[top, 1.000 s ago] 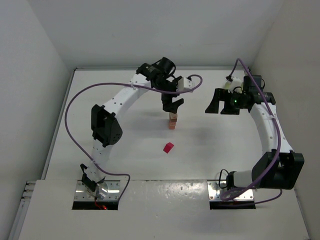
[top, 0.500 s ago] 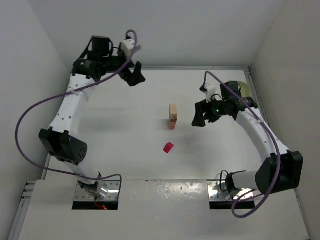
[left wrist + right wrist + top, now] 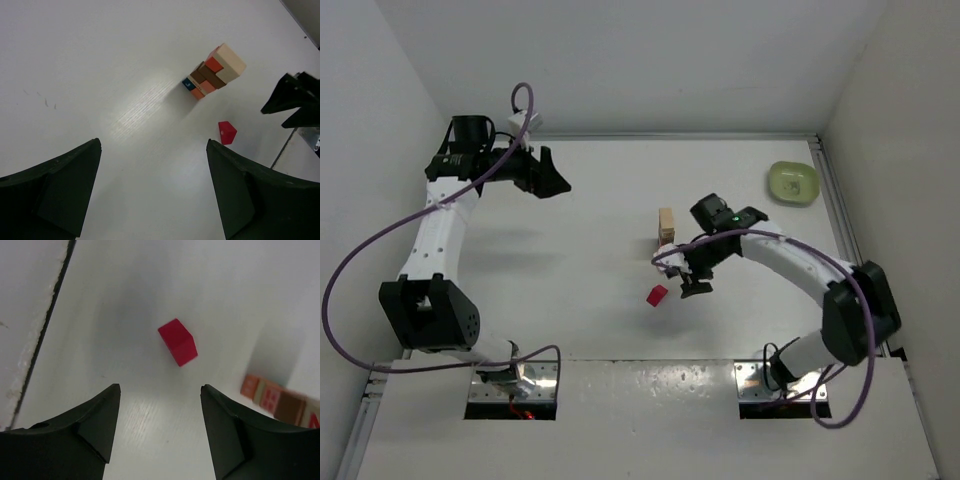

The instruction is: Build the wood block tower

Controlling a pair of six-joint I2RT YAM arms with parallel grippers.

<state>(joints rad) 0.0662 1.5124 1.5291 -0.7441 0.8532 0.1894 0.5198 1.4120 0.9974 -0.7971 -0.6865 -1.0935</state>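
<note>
The tower (image 3: 666, 232) stands mid-table, a narrow column with a pale block on top; the left wrist view shows it (image 3: 215, 75) as orange, brown and pale blocks. A loose red block (image 3: 657, 295) lies on the table in front of it, and shows in the right wrist view (image 3: 178, 342) and the left wrist view (image 3: 227, 132). My right gripper (image 3: 688, 281) is open and empty, low over the table just right of the red block. My left gripper (image 3: 550, 180) is open and empty, far back left, away from the tower.
A light green bowl (image 3: 793, 182) sits at the far right near the wall. White walls close the table at the back and both sides. The tower's base (image 3: 272, 397) shows at the right edge of the right wrist view.
My left arm let go of the tower top and swung away to the back left. My right arm came from the right, down to beside the red block.
</note>
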